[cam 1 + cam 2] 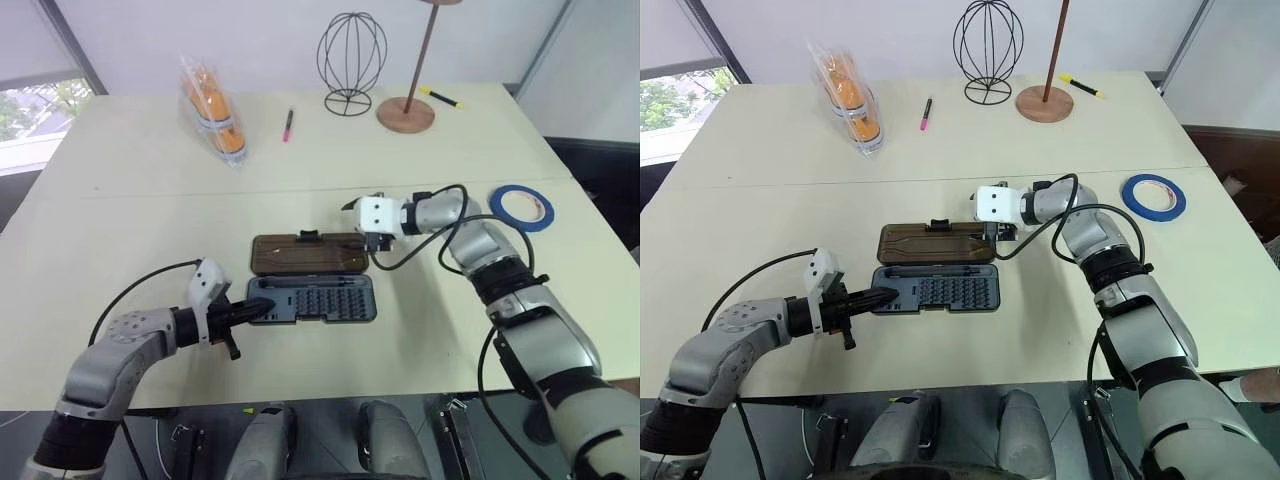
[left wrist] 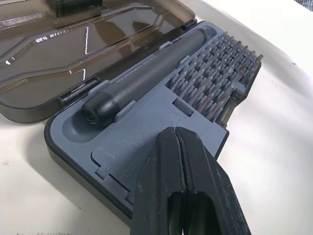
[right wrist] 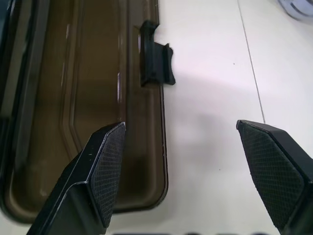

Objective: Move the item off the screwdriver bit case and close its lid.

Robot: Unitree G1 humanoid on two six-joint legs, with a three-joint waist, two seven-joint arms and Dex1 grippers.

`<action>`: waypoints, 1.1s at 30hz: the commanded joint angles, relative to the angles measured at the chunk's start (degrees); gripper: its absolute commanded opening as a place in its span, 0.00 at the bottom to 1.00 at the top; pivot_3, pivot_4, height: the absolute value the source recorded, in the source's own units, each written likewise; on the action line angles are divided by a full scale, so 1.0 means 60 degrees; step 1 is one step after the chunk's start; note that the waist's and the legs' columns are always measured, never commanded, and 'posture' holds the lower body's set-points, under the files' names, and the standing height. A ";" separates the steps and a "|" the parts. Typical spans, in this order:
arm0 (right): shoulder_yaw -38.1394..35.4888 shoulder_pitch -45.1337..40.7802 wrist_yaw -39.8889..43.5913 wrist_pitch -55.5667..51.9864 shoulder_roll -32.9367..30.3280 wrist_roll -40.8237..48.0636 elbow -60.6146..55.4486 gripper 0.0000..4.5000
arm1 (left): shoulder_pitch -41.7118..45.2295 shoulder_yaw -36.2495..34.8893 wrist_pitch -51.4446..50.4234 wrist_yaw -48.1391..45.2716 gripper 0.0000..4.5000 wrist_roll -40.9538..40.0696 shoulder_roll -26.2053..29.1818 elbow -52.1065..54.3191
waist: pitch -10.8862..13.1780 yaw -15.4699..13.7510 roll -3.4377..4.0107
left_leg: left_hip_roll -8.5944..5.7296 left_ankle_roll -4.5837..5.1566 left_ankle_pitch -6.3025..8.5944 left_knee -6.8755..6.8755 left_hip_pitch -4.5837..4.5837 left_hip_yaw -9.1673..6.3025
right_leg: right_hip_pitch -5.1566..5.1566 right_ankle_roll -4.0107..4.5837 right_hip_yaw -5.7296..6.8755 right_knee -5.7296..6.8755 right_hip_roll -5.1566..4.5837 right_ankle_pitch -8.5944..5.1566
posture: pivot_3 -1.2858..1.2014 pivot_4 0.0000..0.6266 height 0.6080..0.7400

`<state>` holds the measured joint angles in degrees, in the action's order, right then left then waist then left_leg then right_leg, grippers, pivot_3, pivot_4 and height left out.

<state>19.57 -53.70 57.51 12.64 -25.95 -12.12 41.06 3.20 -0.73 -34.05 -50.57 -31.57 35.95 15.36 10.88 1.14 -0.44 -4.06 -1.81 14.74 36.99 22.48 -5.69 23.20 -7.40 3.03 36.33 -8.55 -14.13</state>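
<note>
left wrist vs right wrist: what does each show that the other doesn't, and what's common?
Left wrist: the grey bit tray of the screwdriver bit case with its rows of bits and slim driver, and the left gripper shut, its tip over the tray's near end.

Right wrist: the lid's latch tab, bare table beside the lid's edge, and the right gripper open, one finger over the lid, the other over the table.

Both: the smoky-brown lid, lying open flat on the table.
</note>
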 commanded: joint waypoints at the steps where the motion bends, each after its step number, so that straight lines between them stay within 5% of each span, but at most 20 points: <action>1: -0.0275 -0.0341 -0.0019 -0.0152 0.0157 0.0231 0.0401 0.84 | -0.0202 0.0086 0.0129 0.0039 0.00 0.0185 -0.0001 0.0049 | 0.0000 -0.0002 0.0000 | 0.0000 0.0000 0.0000 0.0000 0.0000 0.0000 | 0.0000 0.0000 0.0000 0.0000 0.0000 0.0000 | 0.52 0.24 1.00; 16: -0.0136 -0.0637 -0.0104 0.0140 0.0536 0.0009 0.1944 0.84 | -0.0561 0.0078 0.0392 0.0071 0.00 0.0302 -0.0024 0.0114 | -0.0008 0.0013 0.0007 | 0.0000 0.0007 0.0004 0.0000 -0.0014 0.0000 | -0.0011 0.0003 0.0000 0.0004 0.0001 0.0002 | 0.52 0.24 1.00; 19: -0.0061 -0.0645 -0.0078 0.0199 0.0531 -0.0087 0.2134 0.65 | -0.0587 0.0092 0.0454 0.0119 0.00 0.0342 -0.0042 0.0136 | -0.0008 0.0020 0.0007 | 0.0001 0.0010 0.0006 0.0000 -0.0016 -0.0001 | -0.0011 0.0008 0.0000 0.0005 0.0002 0.0006 | 0.52 0.24 1.00; 24: -0.0262 -0.0598 0.0676 -0.0481 0.0688 0.0244 0.2487 0.11 | -0.0567 0.0087 0.0535 0.0227 0.00 0.0338 -0.0114 0.0139 | -0.0010 0.0008 0.0010 | 0.0001 0.0021 0.0012 0.0000 -0.0017 -0.0002 | -0.0011 0.0012 0.0000 0.0007 0.0003 0.0008 | 0.52 0.24 1.00; 33: -0.0482 -0.0783 0.1122 -0.1150 0.0886 0.0231 0.3210 0.11 | -0.0543 0.0096 0.0570 0.0338 0.00 0.0388 -0.0232 0.0212 | -0.0016 -0.0016 0.0010 | 0.0000 0.0023 0.0014 -0.0001 -0.0020 -0.0007 | -0.0018 0.0012 0.0001 0.0004 0.0003 0.0008 | 0.52 0.24 1.00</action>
<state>15.53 -59.67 62.91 5.96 -21.10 -9.89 58.36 0.50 -0.73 -30.44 -49.33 -30.03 34.65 16.09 10.78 1.05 -0.38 -4.06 -1.67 14.82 36.98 22.36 -5.73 23.09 -7.33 3.04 36.35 -8.54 -14.08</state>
